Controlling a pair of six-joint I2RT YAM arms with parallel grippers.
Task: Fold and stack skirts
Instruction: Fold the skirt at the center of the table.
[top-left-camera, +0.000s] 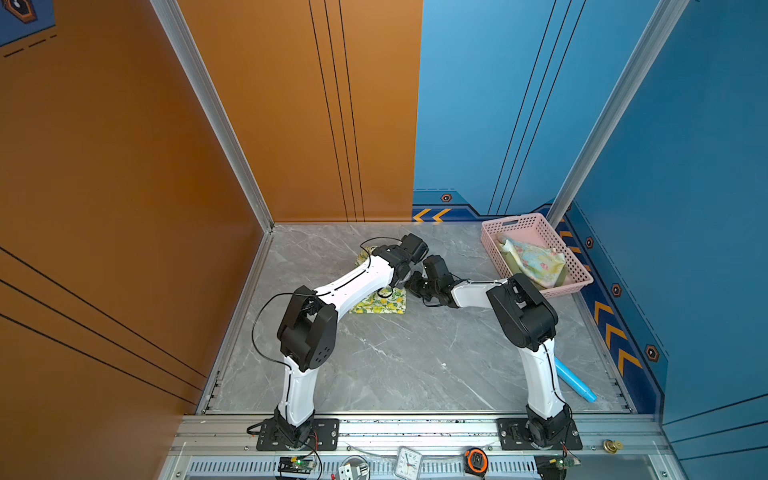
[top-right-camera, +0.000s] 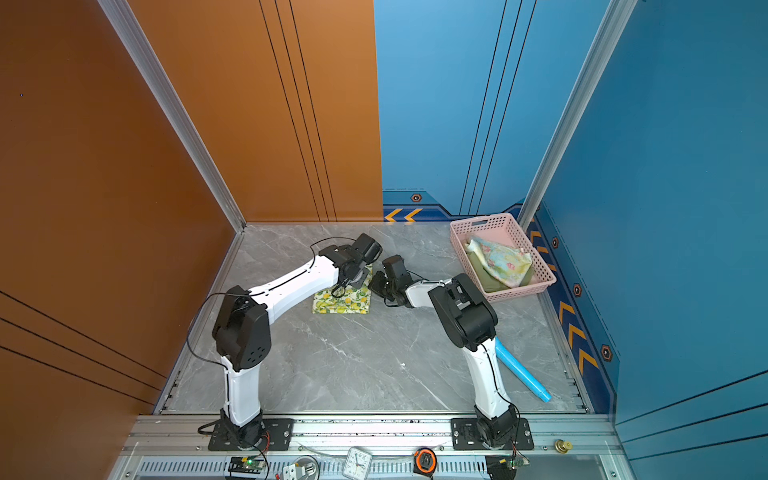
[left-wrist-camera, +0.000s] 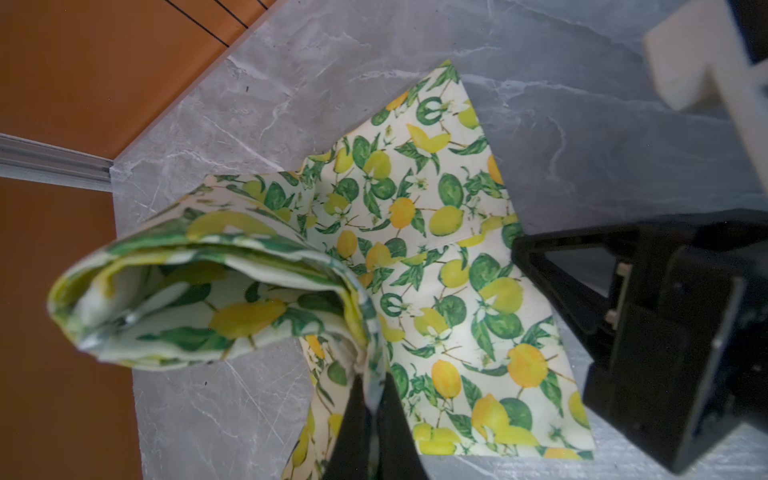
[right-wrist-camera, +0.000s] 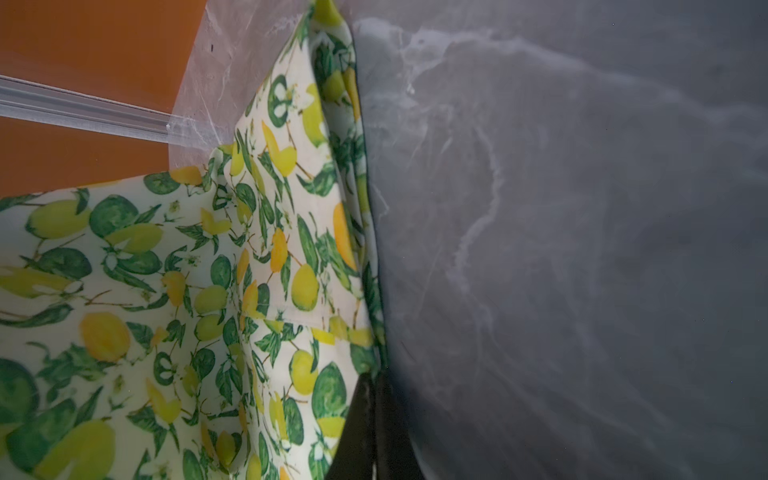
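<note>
The lemon-print skirt (top-left-camera: 380, 306) (top-right-camera: 343, 301) lies partly folded on the grey table, left of centre. My left gripper (left-wrist-camera: 371, 376) is shut on a raised flap of it, and the lifted cloth curls over into a loose roll. My right gripper (right-wrist-camera: 374, 376) is shut on the skirt's edge right at the table surface. In both top views the two grippers meet near the middle of the skirt's right edge. The floral skirt (top-left-camera: 534, 257) lies on the olive skirt (top-right-camera: 484, 277) inside the pink basket.
The pink basket (top-left-camera: 498, 226) stands at the back right corner by the blue wall. A blue tube (top-left-camera: 575, 380) lies near the right arm's base. A clock (top-left-camera: 409, 463) and a tape measure (top-left-camera: 476, 459) sit on the front rail.
</note>
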